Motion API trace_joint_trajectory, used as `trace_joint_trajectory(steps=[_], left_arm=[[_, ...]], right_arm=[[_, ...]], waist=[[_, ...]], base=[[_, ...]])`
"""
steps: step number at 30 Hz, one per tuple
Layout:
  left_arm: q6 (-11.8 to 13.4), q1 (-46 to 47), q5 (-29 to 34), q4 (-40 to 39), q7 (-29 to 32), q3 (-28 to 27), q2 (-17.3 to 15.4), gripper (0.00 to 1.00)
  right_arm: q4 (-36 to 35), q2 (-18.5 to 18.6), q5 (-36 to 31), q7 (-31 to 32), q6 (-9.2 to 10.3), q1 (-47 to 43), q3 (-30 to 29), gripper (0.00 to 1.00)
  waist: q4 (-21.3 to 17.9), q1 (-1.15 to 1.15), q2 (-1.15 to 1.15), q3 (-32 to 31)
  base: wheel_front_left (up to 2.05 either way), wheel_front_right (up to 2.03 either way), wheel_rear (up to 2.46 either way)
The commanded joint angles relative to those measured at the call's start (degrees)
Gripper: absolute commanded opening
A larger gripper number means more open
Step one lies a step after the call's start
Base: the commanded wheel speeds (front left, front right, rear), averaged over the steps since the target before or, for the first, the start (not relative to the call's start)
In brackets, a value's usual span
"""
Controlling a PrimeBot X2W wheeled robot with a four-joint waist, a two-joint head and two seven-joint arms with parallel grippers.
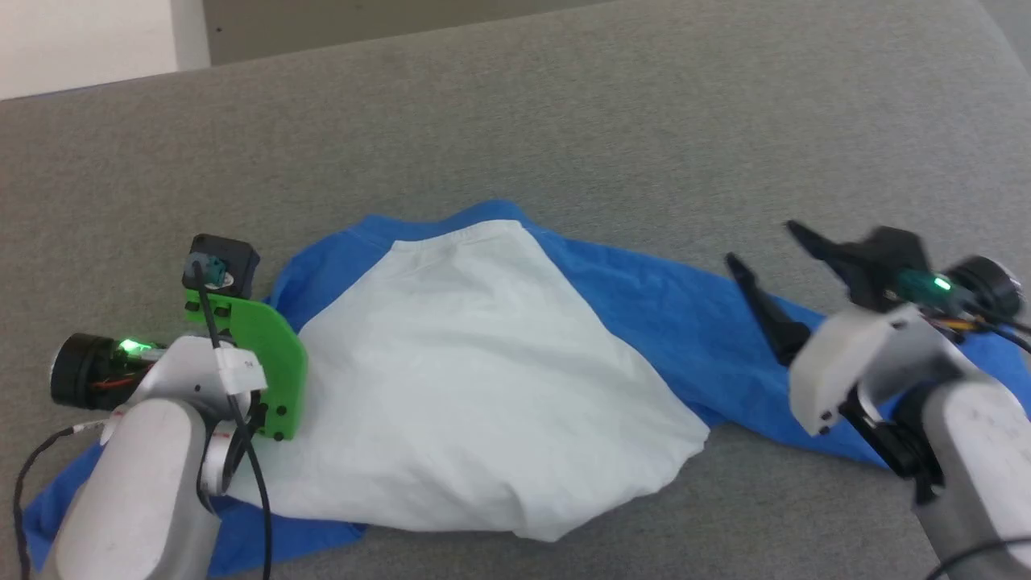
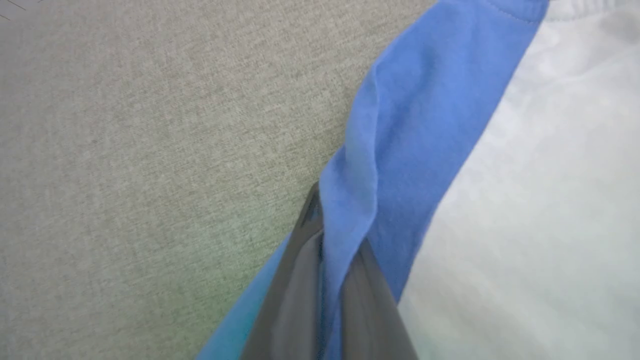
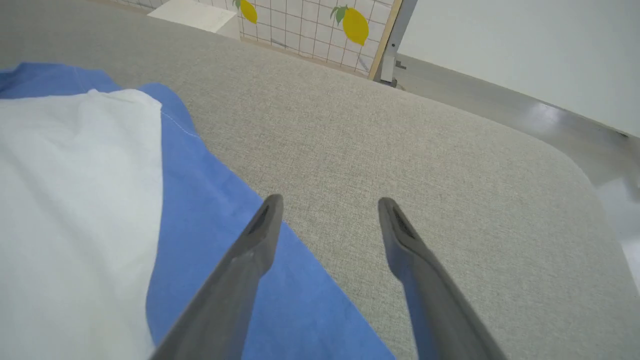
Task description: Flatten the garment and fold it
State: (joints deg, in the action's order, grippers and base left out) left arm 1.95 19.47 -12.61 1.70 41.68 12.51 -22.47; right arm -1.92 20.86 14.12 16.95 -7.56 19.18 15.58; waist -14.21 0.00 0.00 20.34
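The garment [image 1: 475,379] lies crumpled on the grey cloth surface, its white body in the middle and blue sleeves trailing to both sides. My left gripper [image 2: 332,235] is shut on a raised fold of the garment's blue sleeve edge [image 2: 350,165] beside the white body. In the head view the left wrist with its green plate [image 1: 258,362] hides those fingers. My right gripper [image 1: 759,242] hovers open over the right blue sleeve [image 1: 676,314]. In the right wrist view the right gripper [image 3: 330,202] holds nothing, one finger above the sleeve's edge [image 3: 210,200] and the other above bare surface.
The grey upholstered surface [image 1: 564,105] stretches far behind the garment. Its rounded corner [image 3: 575,165] drops to a shiny floor on the right. Beyond the far edge stand a gridded panel with lemon prints [image 3: 320,25] and a white box [image 3: 195,15].
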Motion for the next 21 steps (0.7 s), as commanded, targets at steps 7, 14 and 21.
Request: trace_joint_trajectory(steps=[7,14,21], left_arm=[[-1.3,2.8,-0.9,2.2,-1.1,2.2,2.2,0.0],[-1.5,4.0,-1.4,3.5,-2.1,3.0,3.0,0.0],[-2.2,3.6,-3.1,3.0,-2.4,2.8,2.9,0.0]], right_arm=[[16.5,4.0,11.3,8.5,0.08,14.7,14.9,1.0],[23.5,6.4,19.8,19.6,0.08,19.6,25.1,0.51],[19.9,11.2,27.3,31.7,0.08,21.8,31.3,0.0]], waist=[[4.3,0.0,0.0,2.8],[5.7,0.0,0.0,3.8],[6.1,0.0,0.0,3.4]], base=[[0.0,0.0,0.0],[0.0,0.0,0.0],[0.0,0.0,0.0]])
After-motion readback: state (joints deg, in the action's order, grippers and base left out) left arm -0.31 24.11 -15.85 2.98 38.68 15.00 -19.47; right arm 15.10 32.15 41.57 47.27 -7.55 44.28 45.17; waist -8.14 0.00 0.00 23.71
